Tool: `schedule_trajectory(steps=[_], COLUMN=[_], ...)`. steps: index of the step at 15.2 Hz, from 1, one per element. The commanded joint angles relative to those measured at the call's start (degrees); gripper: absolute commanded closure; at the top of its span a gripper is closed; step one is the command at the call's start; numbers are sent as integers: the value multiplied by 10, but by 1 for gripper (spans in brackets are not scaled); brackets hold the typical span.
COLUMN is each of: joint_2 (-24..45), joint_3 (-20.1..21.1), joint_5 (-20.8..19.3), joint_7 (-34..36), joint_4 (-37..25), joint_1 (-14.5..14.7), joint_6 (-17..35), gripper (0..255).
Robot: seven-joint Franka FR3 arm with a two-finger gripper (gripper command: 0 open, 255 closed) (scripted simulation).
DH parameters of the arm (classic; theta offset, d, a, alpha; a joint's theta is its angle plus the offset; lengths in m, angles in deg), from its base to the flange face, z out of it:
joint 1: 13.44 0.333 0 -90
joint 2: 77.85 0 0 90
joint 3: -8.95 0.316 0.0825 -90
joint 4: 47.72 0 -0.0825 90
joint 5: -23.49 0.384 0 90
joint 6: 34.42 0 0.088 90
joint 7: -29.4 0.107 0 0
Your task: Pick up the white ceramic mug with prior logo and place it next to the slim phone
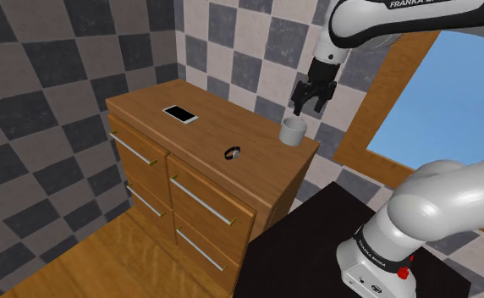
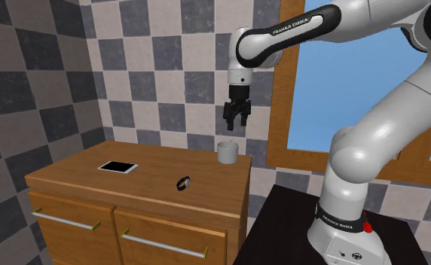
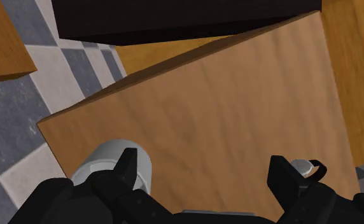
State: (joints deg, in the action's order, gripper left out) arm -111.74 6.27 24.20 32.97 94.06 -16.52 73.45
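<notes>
Gripper (image 1: pixel 311 110) hangs above the mug (image 1: pixel 294 129), jaws wide apart, empty. In the shoulder view the mug stands on the dresser (image 1: pixel 206 140) corner at the gripper's 7 o'clock, and the phone (image 1: pixel 180 113) lies at the mug's 9 o'clock. Judgement: centre over the mug, then descend straight.

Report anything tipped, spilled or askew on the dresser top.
Nothing stands out. The mug stands upright near a corner of the dresser, the phone lies flat, and a small watch rests between them. The end effector hangs open above the mug.
</notes>
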Motion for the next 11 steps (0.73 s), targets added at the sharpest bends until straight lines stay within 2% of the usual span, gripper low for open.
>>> schedule_trajectory(steps=[1, 11], joint_2=[34, 231], joint_3=[-2, -15], joint_5=[-8, -48], joint_7=[-2, 0], joint_4=[1, -30], joint_1=[-4, -26], joint_6=[39, 224], gripper=[0, 0])
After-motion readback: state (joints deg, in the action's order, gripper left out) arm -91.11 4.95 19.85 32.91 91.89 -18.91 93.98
